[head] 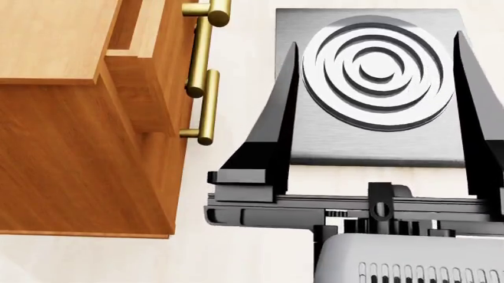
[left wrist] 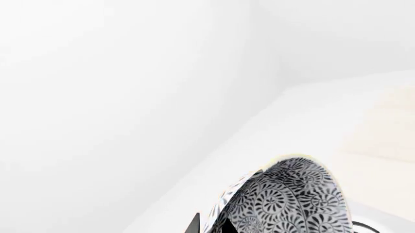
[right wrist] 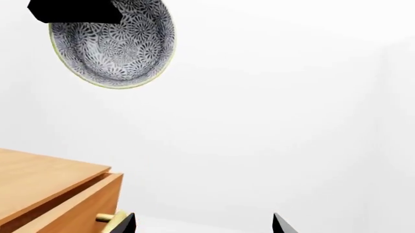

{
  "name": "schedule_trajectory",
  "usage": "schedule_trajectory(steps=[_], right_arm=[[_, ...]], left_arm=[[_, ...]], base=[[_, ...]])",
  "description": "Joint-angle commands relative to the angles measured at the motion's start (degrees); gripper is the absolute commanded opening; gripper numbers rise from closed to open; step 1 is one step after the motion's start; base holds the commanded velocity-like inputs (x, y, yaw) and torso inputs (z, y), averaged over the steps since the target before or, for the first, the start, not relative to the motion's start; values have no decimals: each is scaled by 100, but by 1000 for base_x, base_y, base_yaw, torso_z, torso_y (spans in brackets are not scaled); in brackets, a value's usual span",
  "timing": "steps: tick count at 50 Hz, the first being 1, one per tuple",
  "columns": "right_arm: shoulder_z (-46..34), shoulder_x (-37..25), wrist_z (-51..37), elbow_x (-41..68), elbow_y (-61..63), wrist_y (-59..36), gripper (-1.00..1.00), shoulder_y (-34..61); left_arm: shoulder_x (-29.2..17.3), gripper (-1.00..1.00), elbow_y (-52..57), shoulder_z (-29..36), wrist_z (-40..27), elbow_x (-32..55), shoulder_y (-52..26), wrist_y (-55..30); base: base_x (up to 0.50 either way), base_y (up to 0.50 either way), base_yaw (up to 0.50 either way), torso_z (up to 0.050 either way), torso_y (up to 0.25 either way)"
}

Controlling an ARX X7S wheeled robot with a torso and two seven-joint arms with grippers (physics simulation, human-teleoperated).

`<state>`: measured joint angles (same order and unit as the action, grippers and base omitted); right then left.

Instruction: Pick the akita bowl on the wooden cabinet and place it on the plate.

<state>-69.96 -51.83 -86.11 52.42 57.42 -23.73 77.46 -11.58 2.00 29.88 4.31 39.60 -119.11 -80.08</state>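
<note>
The akita bowl (right wrist: pixel 113 46) hangs in the air, tilted on edge, a black finger (right wrist: pixel 75 10) of the left claw over its rim. The right claw (head: pixel 376 112) is spread wide above the grey stove (head: pixel 370 71); the wooden cabinet (head: pixel 71 124) lies at nine o'clock.

Head view steeply downward, wrist views share akita bowl (right wrist: pixel 113 51), left closest

Akita bowl (left wrist: pixel 285 199) cut by frame edge; left gripper finger partly seen.
</note>
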Motion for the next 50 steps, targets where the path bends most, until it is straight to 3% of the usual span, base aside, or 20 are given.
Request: schedule_trajectory(steps=[1, 50], right_arm=[[-24, -2, -77, 236, -53, -51, 100, 244], [-11, 3, 17, -134, 103, 12, 100, -203]], left_arm=[[-17, -100, 549, -318, -248, 226, 230, -327], [-102, -100, 1715, -865, -1012, 1449, 1486, -695]], base=[[0, 0, 0, 0, 0], [0, 0, 0, 0, 0]])
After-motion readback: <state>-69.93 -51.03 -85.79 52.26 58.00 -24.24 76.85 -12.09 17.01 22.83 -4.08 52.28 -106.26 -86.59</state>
